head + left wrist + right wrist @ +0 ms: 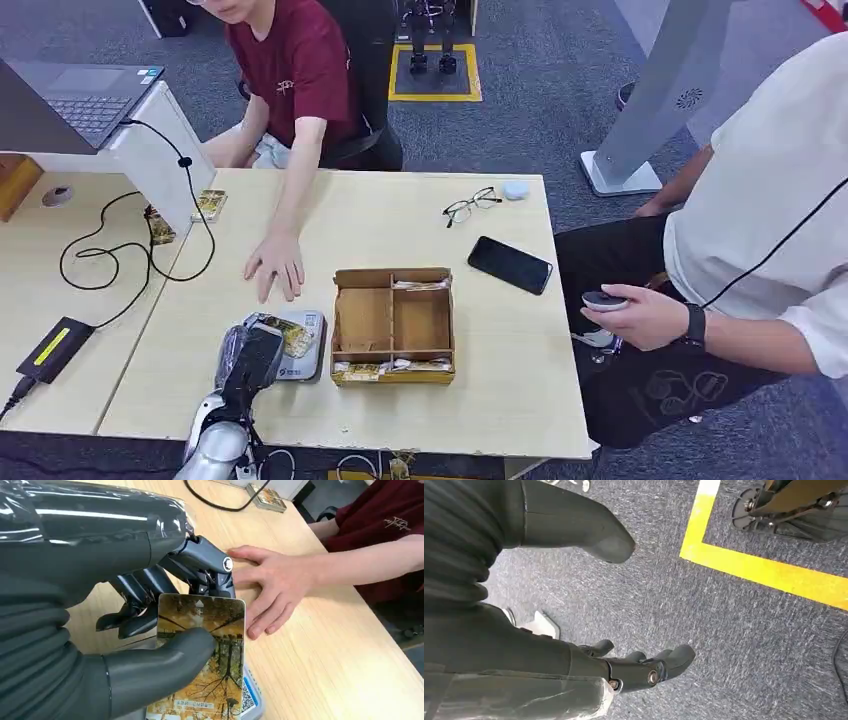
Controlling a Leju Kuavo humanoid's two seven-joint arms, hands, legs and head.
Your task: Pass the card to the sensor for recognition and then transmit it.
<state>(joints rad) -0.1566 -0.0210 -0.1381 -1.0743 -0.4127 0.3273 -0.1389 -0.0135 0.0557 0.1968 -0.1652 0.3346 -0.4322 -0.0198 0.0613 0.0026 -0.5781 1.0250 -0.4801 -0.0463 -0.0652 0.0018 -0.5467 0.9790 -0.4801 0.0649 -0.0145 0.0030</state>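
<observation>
- Pinching one card printed with autumn trees between thumb and fingers, my left hand holds it over the grey sensor pad.
- Just beyond my fingers, one person's hand lies flat on the wooden table.
- Hanging over grey carpet, my right hand is empty, fingers apart.

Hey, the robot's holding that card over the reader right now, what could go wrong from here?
1. The left hand holds the card by thumb and fingers near one end only; it might slip or twist above the sensor.
2. A person's hand rests on the table close beside the sensor, so the robot could bump it when moving on.
3. The wooden box sits right next to the sensor and could be knocked.
</observation>
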